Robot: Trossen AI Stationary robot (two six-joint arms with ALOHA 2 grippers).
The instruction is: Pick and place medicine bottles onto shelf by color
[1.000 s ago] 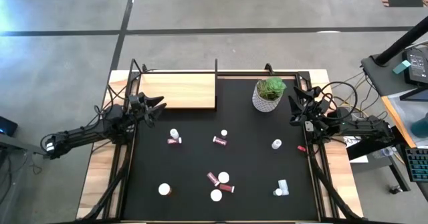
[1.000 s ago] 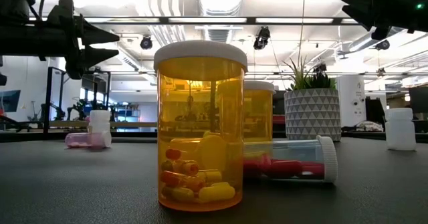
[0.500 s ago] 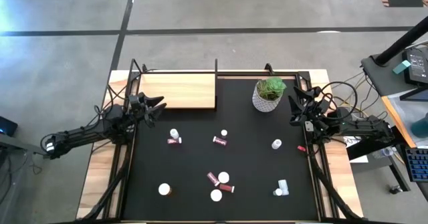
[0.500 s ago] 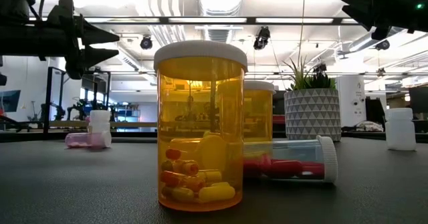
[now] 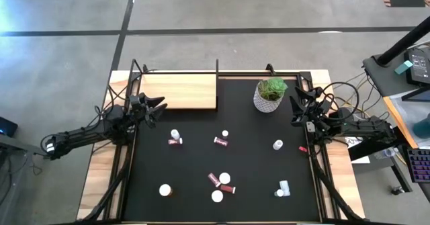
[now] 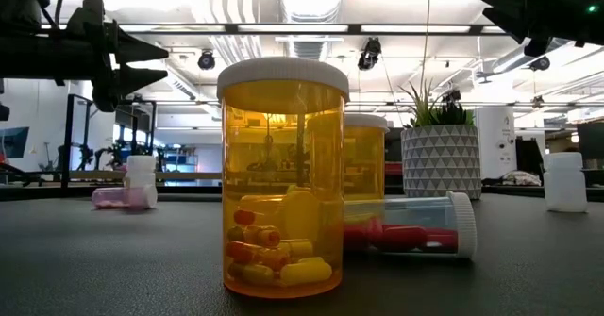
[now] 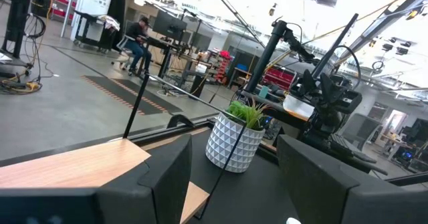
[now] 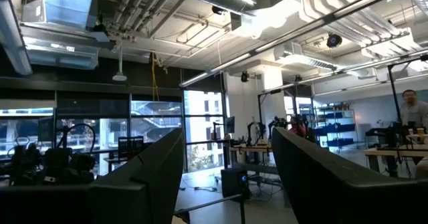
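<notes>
On the black mat, seen from the high view:
Shelf: the pale wooden shelf (image 5: 179,91) lies flat in the upper left of the mat (image 5: 255,144), with no bottle on it.
Bottles, middle band: a white-capped bottle with a dark red one touching it (image 5: 175,138) left of centre; a dark red bottle on its side (image 5: 220,142) at centre with a small white cap (image 5: 225,133) just above it; a white bottle (image 5: 277,144) to the right.
Bottles, lower band: an upright bottle (image 5: 164,190) at lower left; a cluster (image 5: 220,183) of red and white-capped bottles at lower centre; a clear bottle lying down (image 5: 283,189) at lower right.
Nearest the low camera: an amber bottle (image 6: 283,176) stands upright with pills inside, a second amber one (image 6: 363,170) behind it, and a clear bottle holding red capsules (image 6: 406,226) lies just beside them.
Plant: a white patterned pot with a green plant (image 5: 270,95) sits in the upper centre-right, well apart from the shelf.
Left gripper: the left gripper (image 5: 156,107) hovers at the mat's left edge, just below the shelf's near corner, fingers spread and holding nothing.
Right gripper: the right gripper (image 5: 296,107) hovers at the mat's right edge beside the plant, fingers spread wide, empty.
Room: in the left wrist view a person (image 7: 138,38) sits at a far desk.
</notes>
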